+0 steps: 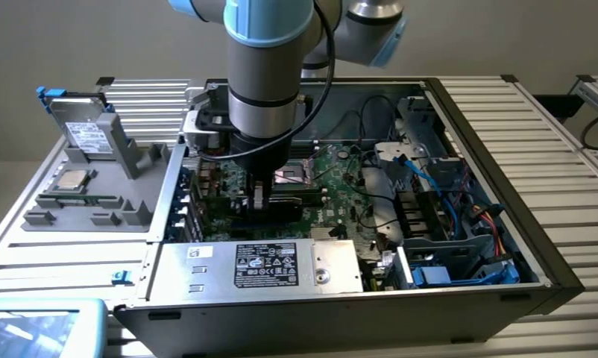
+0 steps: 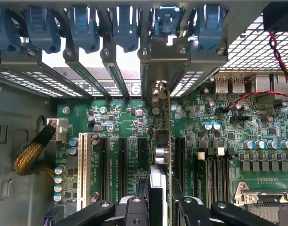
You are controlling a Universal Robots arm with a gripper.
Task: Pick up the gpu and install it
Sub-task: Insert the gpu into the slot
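A Universal Robots arm (image 1: 269,60) reaches down into an open computer case (image 1: 329,324) on a slatted metal bench (image 1: 548,127), its claw (image 2: 159,190) closed on the gpu (image 2: 163,120), with the black fingers (image 2: 136,207) pressed against either side of the card. The gpu stands upright on its edge over the green motherboard (image 2: 120,117), in line between two black expansion slots (image 2: 122,160). Its silver end bracket (image 2: 160,59) sits against the rear wall of the case beneath a row of blue latches (image 2: 125,23); whether the card's lower edge is seated in a slot cannot be told. A white slot (image 2: 82,172) and a braided yellow cable (image 2: 28,157) lie to one side of the card, and red and black wires (image 2: 257,96) cross the board on the other. In the exterior view a silver power supply with a dark label (image 1: 269,265) lies along the near wall of the case, with blue cables (image 1: 468,216) bundled towards the exterior view's right. On the exterior view's left, a grey holder (image 1: 140,186) beside the case carries a grey drive with a white label (image 1: 85,134), a processor chip (image 1: 73,179) and a narrow green memory stick (image 1: 75,200), all well apart from the claw
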